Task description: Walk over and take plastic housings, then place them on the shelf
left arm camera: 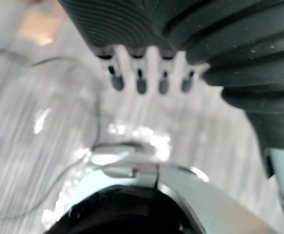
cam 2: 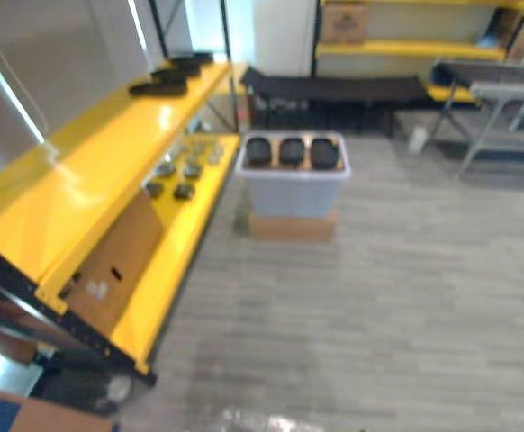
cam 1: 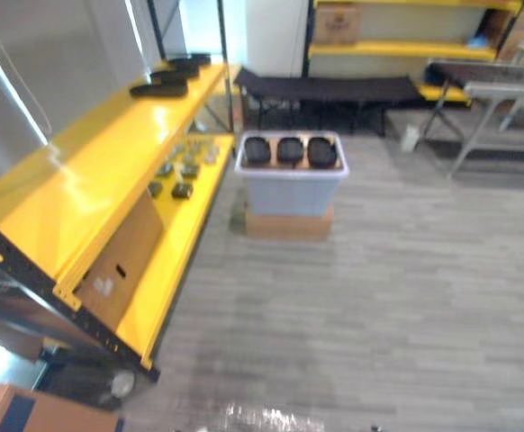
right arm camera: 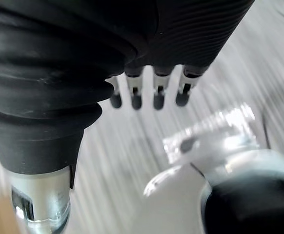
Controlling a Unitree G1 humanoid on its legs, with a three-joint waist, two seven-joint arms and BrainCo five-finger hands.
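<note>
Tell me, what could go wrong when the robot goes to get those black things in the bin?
The bin sits raised on a cardboard box, so a bump could shove or tip it. The three black housings lie packed side by side, so grabbing one might jostle the others. The yellow shelf stands close beside the bin, so the left hand, open and empty, might knock it. The right hand hangs open too.

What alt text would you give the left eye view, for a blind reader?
A grey bin holding three black plastic housings stands on a cardboard box on the floor. To its left runs a yellow shelf with more black parts at its far end.
</note>
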